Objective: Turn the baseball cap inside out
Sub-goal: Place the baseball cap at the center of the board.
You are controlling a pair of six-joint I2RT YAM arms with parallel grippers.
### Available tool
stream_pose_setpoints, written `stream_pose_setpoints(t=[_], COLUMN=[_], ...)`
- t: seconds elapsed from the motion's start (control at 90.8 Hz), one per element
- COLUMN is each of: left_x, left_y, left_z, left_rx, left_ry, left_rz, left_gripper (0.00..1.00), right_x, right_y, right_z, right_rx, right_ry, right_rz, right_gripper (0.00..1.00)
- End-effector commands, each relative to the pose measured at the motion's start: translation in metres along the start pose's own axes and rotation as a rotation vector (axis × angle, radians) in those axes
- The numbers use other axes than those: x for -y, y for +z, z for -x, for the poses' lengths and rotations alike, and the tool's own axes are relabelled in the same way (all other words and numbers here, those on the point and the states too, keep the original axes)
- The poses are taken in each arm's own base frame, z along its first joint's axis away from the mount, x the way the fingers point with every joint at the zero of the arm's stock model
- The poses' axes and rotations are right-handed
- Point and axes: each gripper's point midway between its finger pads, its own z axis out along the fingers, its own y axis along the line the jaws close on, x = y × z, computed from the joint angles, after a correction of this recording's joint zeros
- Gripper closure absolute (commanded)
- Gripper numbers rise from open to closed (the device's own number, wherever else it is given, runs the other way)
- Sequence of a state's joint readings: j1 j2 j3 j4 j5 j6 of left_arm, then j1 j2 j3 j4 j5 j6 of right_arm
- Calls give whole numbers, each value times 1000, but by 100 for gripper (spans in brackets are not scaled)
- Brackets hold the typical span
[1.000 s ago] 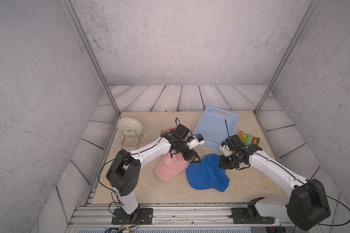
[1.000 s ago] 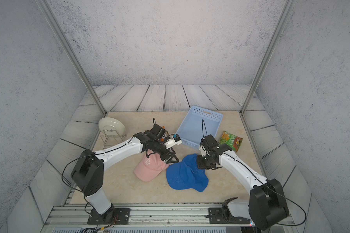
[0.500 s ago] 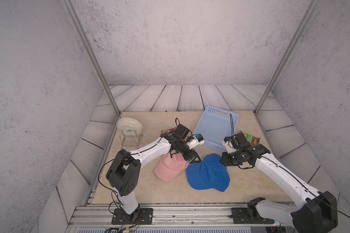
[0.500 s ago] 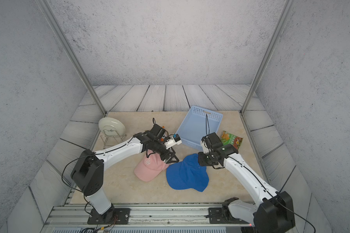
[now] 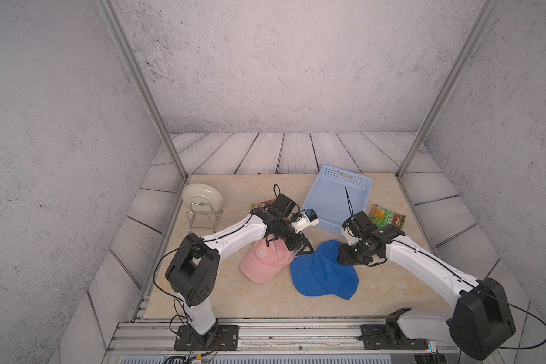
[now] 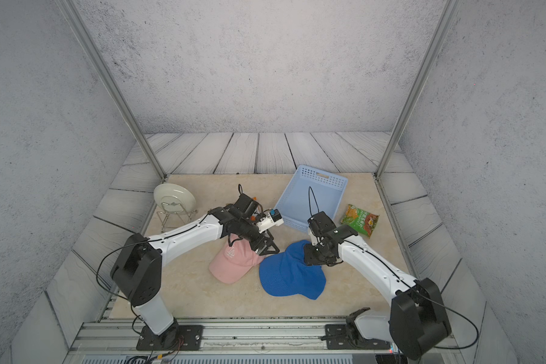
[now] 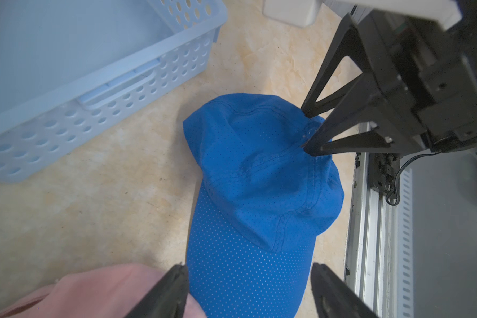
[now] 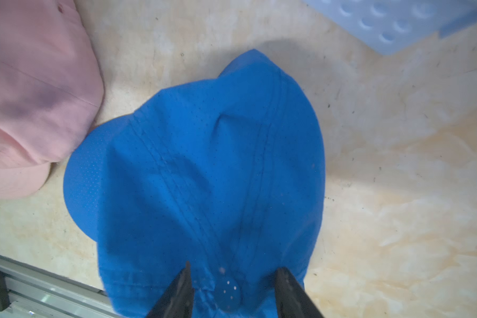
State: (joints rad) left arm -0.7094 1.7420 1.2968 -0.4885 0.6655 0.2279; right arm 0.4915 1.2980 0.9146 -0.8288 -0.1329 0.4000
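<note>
Beige marbled tabletop (image 5: pixel 234 299) with blue cap (image 5: pixel 323 274), pink cap (image 5: pixel 264 261), light-blue basket (image 5: pixel 347 179), plate stand (image 5: pixel 202 217), green snack bag (image 5: pixel 386 216)

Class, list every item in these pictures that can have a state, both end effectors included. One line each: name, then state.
blue cap, lying crown up, crown dented
pink cap, lying crown up, logo showing
basket, upright, empty
plate, standing on edge in its wire rack
snack packet, lying flat
left end effector, open, holding nothing
right end effector, open, tips at the blue cap's crown
</note>
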Motion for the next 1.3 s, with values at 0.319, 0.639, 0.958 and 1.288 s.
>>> stream_pose_setpoints(t=[0.319, 0.639, 0.958, 1.288], left_x=[-2, -7, -4, -17], left_y=[4, 1, 4, 37], left_z=[0, -1, 3, 9], left_rx=[-10, 3, 16, -29], left_ry=[5, -6, 5, 7], left_rz=[3, 19, -22, -65], left_gripper=[24, 23, 23, 24], right_x=[2, -6, -5, -1], right_y=[14, -20, -6, 20], right_z=[-8, 6, -4, -15], right_rx=[-63, 44, 39, -36], right_ry=[-101, -92, -1, -11], right_rz=[-140, -113, -74, -83], right_gripper=[75, 100, 84, 55])
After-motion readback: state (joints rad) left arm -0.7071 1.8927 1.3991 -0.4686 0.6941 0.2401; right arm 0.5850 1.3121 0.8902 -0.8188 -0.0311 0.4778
